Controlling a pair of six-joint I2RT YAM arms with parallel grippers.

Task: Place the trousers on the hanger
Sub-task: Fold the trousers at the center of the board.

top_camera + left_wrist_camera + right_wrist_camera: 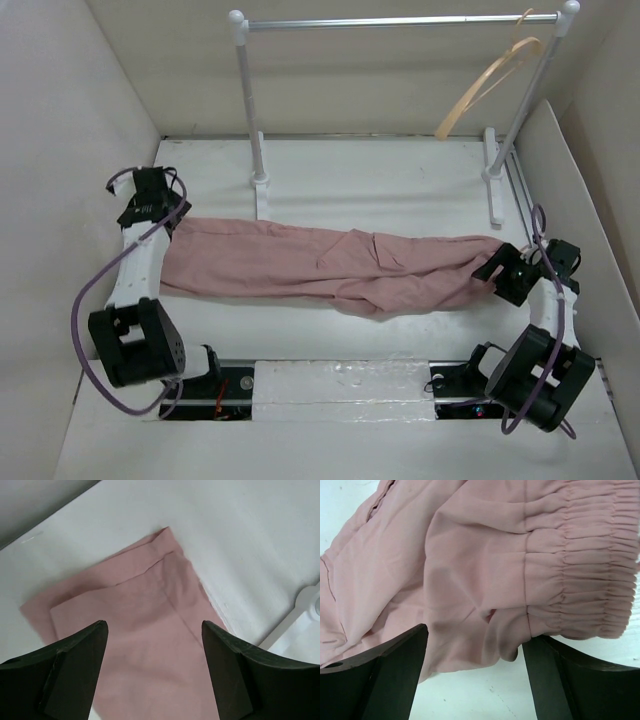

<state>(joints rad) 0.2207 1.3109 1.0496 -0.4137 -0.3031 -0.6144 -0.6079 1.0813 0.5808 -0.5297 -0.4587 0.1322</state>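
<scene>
The dusty-pink trousers (330, 262) lie flat across the table, leg ends at the left, gathered waist at the right. My left gripper (172, 222) is open above the leg ends (145, 625), its jaws well clear of the cloth. My right gripper (492, 270) is open over the elastic waist (570, 555), with a fold of cloth between its jaws. The light-tan wooden hanger (490, 85) hangs by its hook from the right end of the rail, tilted.
The silver-and-white clothes rail (400, 22) stands at the back, its two white feet (262, 190) on the table; one foot shows in the left wrist view (305, 615). White walls enclose the table on left, back and right.
</scene>
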